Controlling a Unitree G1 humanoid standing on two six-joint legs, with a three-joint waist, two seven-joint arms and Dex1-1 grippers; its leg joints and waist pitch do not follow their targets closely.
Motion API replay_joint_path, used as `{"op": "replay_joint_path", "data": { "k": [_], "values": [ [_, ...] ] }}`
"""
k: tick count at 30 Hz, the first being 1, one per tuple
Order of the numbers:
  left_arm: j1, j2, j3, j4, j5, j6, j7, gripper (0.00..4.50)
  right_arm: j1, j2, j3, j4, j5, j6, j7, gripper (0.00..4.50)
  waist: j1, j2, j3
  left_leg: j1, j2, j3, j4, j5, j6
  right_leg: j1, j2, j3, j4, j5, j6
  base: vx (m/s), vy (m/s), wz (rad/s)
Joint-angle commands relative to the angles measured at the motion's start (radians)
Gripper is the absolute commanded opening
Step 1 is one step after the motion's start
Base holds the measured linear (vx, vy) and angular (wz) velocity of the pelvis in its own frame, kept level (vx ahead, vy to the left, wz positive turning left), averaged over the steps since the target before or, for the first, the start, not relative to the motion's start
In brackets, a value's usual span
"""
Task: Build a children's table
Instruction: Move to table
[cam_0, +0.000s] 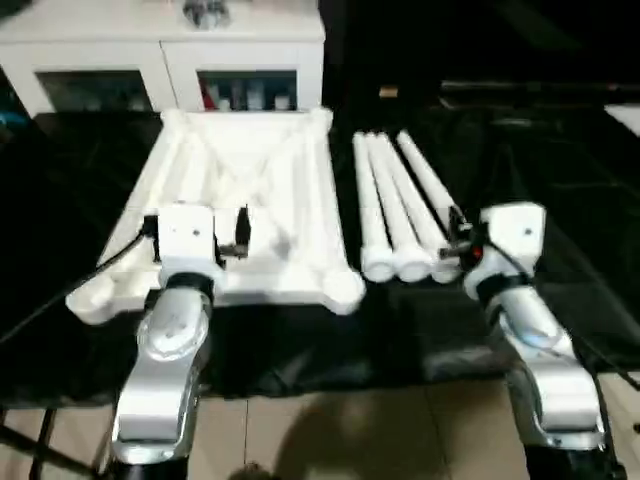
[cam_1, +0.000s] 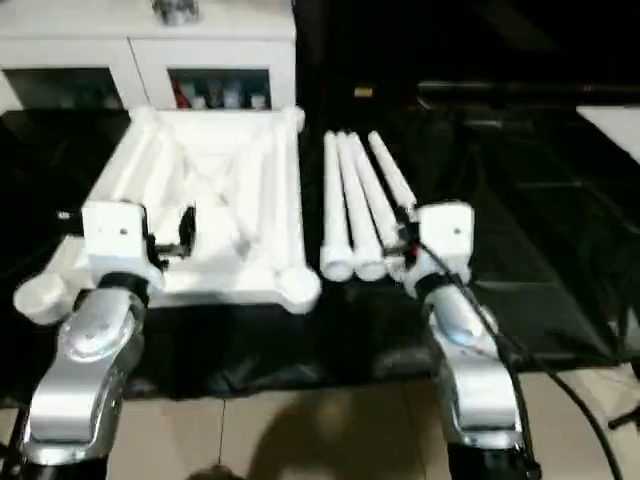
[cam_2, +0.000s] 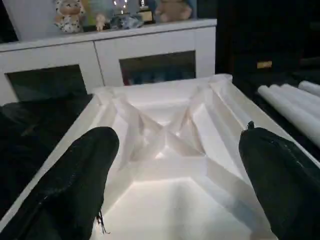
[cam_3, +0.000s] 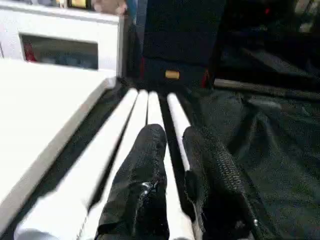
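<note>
Silver forearms, white wrist housings

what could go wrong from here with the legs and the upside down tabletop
1. The right gripper sits over a bundle of legs lying side by side and touching; its narrow jaws could nudge a neighbour and set the round tubes rolling on the black sheet.
2. The left gripper, jaws wide, hangs over the tabletop and its ribbed underside; a finger could catch on a rib.
3. A loose cable by the left wrist could snag the tabletop's corner socket.

No legible text or labels anywhere.
</note>
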Motion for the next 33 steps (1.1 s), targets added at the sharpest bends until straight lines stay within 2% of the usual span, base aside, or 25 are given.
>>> {"op": "replay_joint_path", "data": {
  "k": [1, 2, 3, 4, 5, 8, 11, 12, 13, 15, 17, 18, 19, 20, 21, 22, 23, 24, 25, 26, 28, 29, 30, 31, 33],
  "values": [
    [-0.005, 0.014, 0.012, 0.005, 0.002, 0.0, -0.004, 4.4, -0.004, 0.002, 0.026, -0.013, -0.006, -0.003, 0.009, 0.82, 0.003, 0.011, -0.067, 0.006, 0.145, -0.059, -0.068, 0.001, 0.132, 0.046, -0.144, 0.078, -0.112, -0.066, 0.156, -0.077, -0.121, 0.06],
    [-0.003, 0.022, 0.013, 0.011, 0.004, -0.004, -0.007, 4.4, 0.001, -0.007, 0.05, -0.013, -0.029, -0.008, 0.012, 0.82, -0.009, 0.023, -0.066, 0.018, 0.202, -0.079, -0.083, 0.012, 0.179, 0.027, -0.17, 0.071, -0.09, 0.019, 0.092, -0.062, -0.081, 0.07],
    [-0.003, 0.025, 0.013, 0.013, 0.006, -0.002, -0.008, 4.4, 0.002, -0.015, 0.063, -0.013, -0.042, -0.012, 0.017, 0.82, -0.013, 0.016, -0.059, 0.001, 0.208, -0.079, -0.084, -0.009, 0.189, 0.031, -0.196, 0.081, -0.086, 0.035, 0.044, 0.0, 0.0, 0.0],
    [-0.002, 0.025, 0.016, 0.014, 0.0, -0.002, -0.013, 4.4, 0.003, -0.019, 0.073, -0.014, -0.043, -0.011, 0.027, 0.82, -0.01, 0.014, -0.054, -0.008, 0.19, -0.067, -0.08, -0.036, 0.173, 0.037, -0.206, 0.086, -0.095, 0.02, 0.018, 0.0, 0.0, 0.0],
    [-0.001, 0.023, 0.021, 0.013, -0.009, -0.003, -0.019, 4.4, 0.004, -0.022, 0.085, -0.016, -0.047, -0.013, 0.034, 0.82, 0.007, 0.01, -0.058, -0.062, 0.109, -0.074, -0.07, -0.012, 0.176, 0.089, -0.247, 0.038, -0.104, 0.006, -0.041, 0.0, 0.0, 0.0],
    [0.005, 0.023, 0.029, 0.003, -0.018, -0.001, -0.024, 4.4, 0.01, -0.015, 0.092, -0.025, -0.035, -0.005, 0.047, 0.82, 0.011, 0.003, -0.041, -0.048, 0.098, -0.042, -0.034, -0.038, 0.12, 0.087, -0.263, -0.016, -0.166, -0.315, -0.045, -0.038, -0.01, 0.45],
    [0.008, 0.025, 0.035, -0.001, -0.019, 0.002, -0.022, 4.4, 0.014, -0.012, 0.093, -0.028, -0.031, -0.002, 0.053, 0.82, -0.001, 0.029, -0.007, -0.005, 0.137, -0.048, -0.077, -0.394, 0.014, 0.101, -0.221, -0.078, -0.194, -0.692, -0.032, -0.005, 0.017, 0.51],
    [0.008, 0.028, 0.043, -0.002, -0.024, 0.002, -0.02, 4.4, 0.016, -0.005, 0.089, -0.027, -0.014, -0.003, 0.056, 0.82, -0.029, 0.05, -0.016, 0.094, 0.189, -0.055, -0.095, -0.582, -0.038, 0.055, -0.166, -0.067, -0.174, -0.638, -0.032, 0.027, 0.017, 0.45],
    [0.009, 0.03, 0.046, -0.003, -0.027, 0.002, -0.02, 4.4, 0.017, -0.004, 0.088, -0.027, -0.01, -0.002, 0.058, 0.82, -0.028, 0.058, -0.002, 0.109, 0.263, -0.096, -0.182, -0.872, -0.091, 0.052, -0.122, -0.06, -0.02, -0.389, -0.021, 0.027, 0.017, 0.45],
    [0.012, 0.033, 0.049, -0.004, -0.028, 0.0, -0.021, 4.4, 0.02, -0.01, 0.093, -0.029, -0.01, -0.002, 0.065, 0.82, -0.024, 0.047, 0.004, 0.098, 0.249, -0.074, -0.223, -0.941, -0.058, 0.019, -0.095, -0.031, 0.067, -0.115, 0.004, 0.065, -0.005, 0.19],
    [0.015, 0.032, 0.053, -0.004, -0.029, -0.002, -0.023, 4.4, 0.025, -0.01, 0.092, -0.031, -0.01, -0.004, 0.071, 0.82, -0.039, 0.028, -0.01, 0.116, 0.177, -0.024, -0.183, -0.829, -0.028, 0.01, -0.124, 0.004, -0.016, -0.162, 0.005, 0.086, -0.035, 0.15],
    [0.016, 0.032, 0.054, -0.004, -0.03, -0.004, -0.024, 4.4, 0.026, -0.01, 0.091, -0.031, -0.011, -0.004, 0.072, 0.82, -0.027, 0.003, -0.015, 0.07, 0.108, 0.028, -0.113, -0.608, 0.01, 0.053, -0.187, 0.063, -0.12, -0.315, -0.027, 0.143, -0.069, -0.03],
    [0.016, 0.032, 0.054, -0.004, -0.03, -0.004, -0.024, 4.4, 0.026, -0.01, 0.091, -0.031, -0.011, -0.004, 0.072, 0.82, 0.021, -0.024, -0.033, -0.034, 0.07, 0.032, 0.031, -0.214, 0.076, 0.172, -0.286, 0.162, -0.187, -0.531, -0.029, 0.143, -0.069, -0.03],
    [0.016, 0.031, 0.055, -0.003, -0.032, -0.008, -0.027, 4.4, 0.03, -0.009, 0.089, -0.033, -0.012, 0.0, 0.072, 0.82, 0.037, -0.021, -0.034, -0.056, 0.076, 0.021, 0.064, -0.116, 0.096, 0.179, -0.304, 0.181, -0.195, -0.558, -0.037, 0.157, -0.05, 0.02],
    [0.015, 0.031, 0.055, -0.002, -0.035, -0.012, -0.032, 4.4, 0.032, -0.009, 0.087, -0.034, -0.012, 0.003, 0.071, 0.82, 0.032, -0.025, -0.043, -0.109, 0.063, 0.013, 0.064, 0.033, 0.101, 0.204, -0.232, 0.13, -0.167, -0.374, -0.095, 0.138, -0.032, 0.04],
    [0.014, 0.031, 0.055, -0.002, -0.037, -0.012, -0.034, 4.4, 0.033, -0.009, 0.086, -0.035, -0.012, 0.002, 0.07, 0.82, 0.03, -0.013, -0.05, -0.114, 0.062, 0.013, 0.047, 0.087, 0.098, 0.207, -0.207, 0.104, -0.157, -0.28, -0.118, 0.138, -0.032, 0.04],
    [0.013, 0.033, 0.052, 0.0, -0.04, -0.012, -0.039, 4.4, 0.039, -0.008, 0.084, -0.041, -0.009, 0.0, 0.068, 0.82, 0.028, -0.005, -0.053, -0.104, 0.062, 0.018, 0.017, 0.132, 0.106, 0.198, -0.177, 0.076, -0.152, -0.209, -0.127, 0.145, -0.005, 0.02],
    [0.013, 0.034, 0.051, 0.0, -0.04, -0.012, -0.04, 4.4, 0.041, -0.007, 0.082, -0.044, -0.007, -0.002, 0.068, 0.82, 0.003, 0.063, -0.08, -0.017, 0.104, 0.0, -0.062, 0.314, 0.137, 0.155, -0.085, -0.018, -0.097, -0.02, -0.074, 0.185, 0.063, -0.01],
    [0.014, 0.031, 0.048, 0.0, -0.052, -0.014, -0.05, 4.4, 0.047, 0.001, 0.073, -0.051, 0.004, 0.006, 0.062, 0.82, -0.024, 0.075, -0.068, 0.032, 0.148, -0.056, -0.084, 0.271, 0.22, 0.095, -0.054, -0.039, -0.049, -0.032, -0.027, 0.185, 0.063, -0.01],
    [0.015, 0.032, 0.039, 0.0, -0.05, -0.018, -0.057, 4.4, 0.052, 0.003, 0.068, -0.057, 0.005, 0.011, 0.057, 0.82, -0.06, 0.09, -0.099, 0.169, 0.269, -0.121, -0.061, 0.351, 0.346, -0.055, -0.086, -0.009, 0.053, -0.126, 0.011, 0.224, 0.049, -0.08],
    [0.016, 0.027, 0.031, 0.001, -0.058, -0.03, -0.068, 4.4, 0.062, 0.004, 0.063, -0.063, 0.006, 0.015, 0.051, 0.82, -0.042, 0.061, -0.114, 0.156, 0.299, -0.088, -0.013, 0.919, 0.277, -0.107, -0.13, 0.026, 0.085, 0.064, 0.121, 0.152, 0.016, -0.21],
    [0.016, 0.026, 0.03, 0.001, -0.059, -0.033, -0.07, 4.4, 0.064, 0.003, 0.063, -0.064, 0.004, 0.014, 0.049, 0.82, -0.037, 0.038, -0.111, 0.117, 0.255, -0.029, 0.006, 1.132, 0.217, -0.116, -0.146, 0.042, 0.054, 0.235, 0.122, -0.027, 0.055, -0.5],
    [0.014, 0.027, 0.028, 0.003, -0.057, -0.033, -0.071, 4.4, 0.068, 0.004, 0.062, -0.066, 0.002, 0.018, 0.044, 0.82, -0.031, 0.026, -0.11, 0.087, 0.21, 0.001, 0.014, 1.121, 0.199, -0.107, -0.151, 0.055, 0.015, 0.349, 0.098, -0.147, 0.039, -0.47],
    [0.013, 0.029, 0.025, 0.004, -0.055, -0.032, -0.07, 4.4, 0.07, 0.005, 0.061, -0.068, 0.0, 0.018, 0.042, 0.82, -0.023, -0.039, -0.107, -0.03, 0.045, 0.044, 0.021, 0.714, 0.149, -0.027, -0.141, 0.072, -0.041, 0.626, 0.103, -0.147, 0.039, -0.47],
    [0.003, 0.031, 0.02, 0.015, -0.058, -0.035, -0.074, 4.4, 0.073, 0.003, 0.066, -0.071, -0.01, 0.017, 0.043, 0.82, -0.021, -0.016, -0.104, -0.043, 0.063, 0.031, -0.033, 0.164, 0.04, 0.021, -0.174, 0.071, -0.048, 0.692, 0.047, -0.059, -0.042, -0.06]
  ]
}}
